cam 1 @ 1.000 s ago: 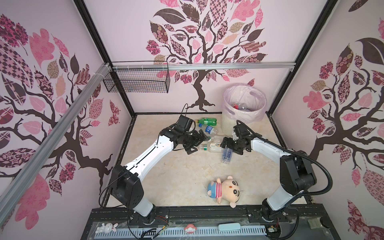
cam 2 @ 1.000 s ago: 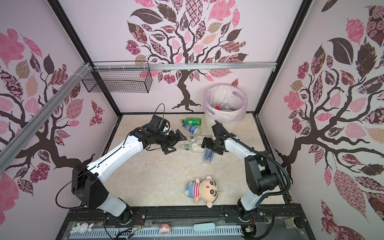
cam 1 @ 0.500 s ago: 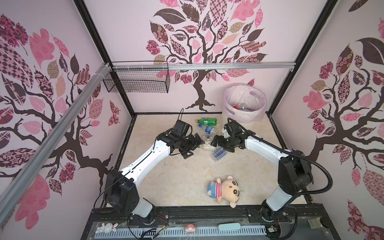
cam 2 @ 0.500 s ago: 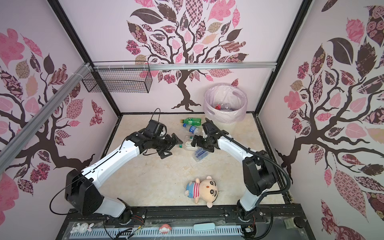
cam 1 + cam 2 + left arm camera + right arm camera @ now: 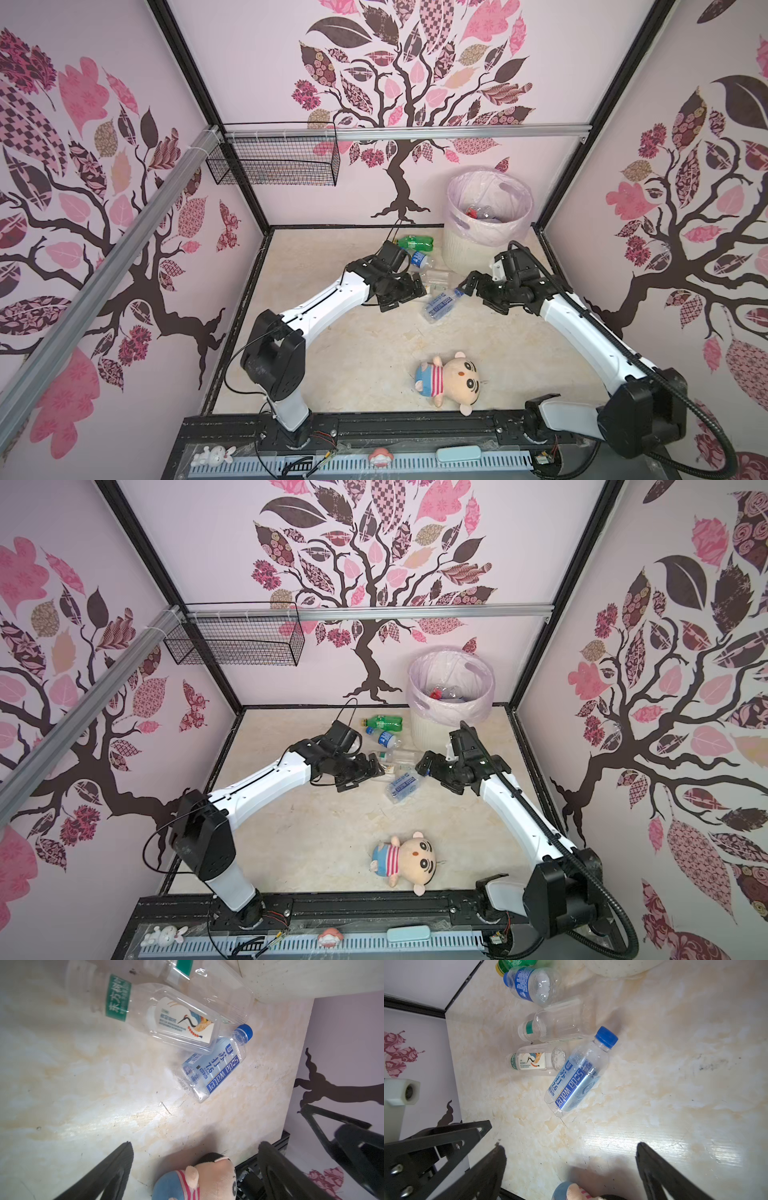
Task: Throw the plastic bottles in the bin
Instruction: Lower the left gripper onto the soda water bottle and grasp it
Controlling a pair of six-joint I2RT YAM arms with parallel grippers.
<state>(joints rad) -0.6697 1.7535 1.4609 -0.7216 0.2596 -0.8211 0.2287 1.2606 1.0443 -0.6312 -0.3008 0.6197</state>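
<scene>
Several plastic bottles lie on the floor in front of the bin (image 5: 461, 253) (image 5: 428, 734). A soda water bottle with a blue cap (image 5: 441, 305) (image 5: 405, 786) (image 5: 216, 1066) (image 5: 579, 1076) lies between my grippers. Behind it are a clear bottle with a crane label (image 5: 166, 1018) (image 5: 533, 1061), a clear bottle with a green band (image 5: 556, 1022), a blue-labelled bottle (image 5: 419, 260) (image 5: 531, 985) and a green bottle (image 5: 413, 242) (image 5: 384, 722). More bottles lie inside the bin. My left gripper (image 5: 405, 297) (image 5: 362, 776) (image 5: 195, 1145) is open and empty, left of the soda bottle. To that bottle's right, my right gripper (image 5: 478, 295) (image 5: 436, 776) (image 5: 570, 1146) also stands open and empty.
A plush doll in a striped shirt (image 5: 449, 376) (image 5: 403, 856) lies near the front edge. A black wire basket (image 5: 274, 166) hangs on the back wall at the left. The bin stands in the back right corner against the walls.
My right gripper reached left toward the bottles, then drew back to the right. The soda water bottle ended slightly further left. My left gripper shifted a little toward the bottles.
</scene>
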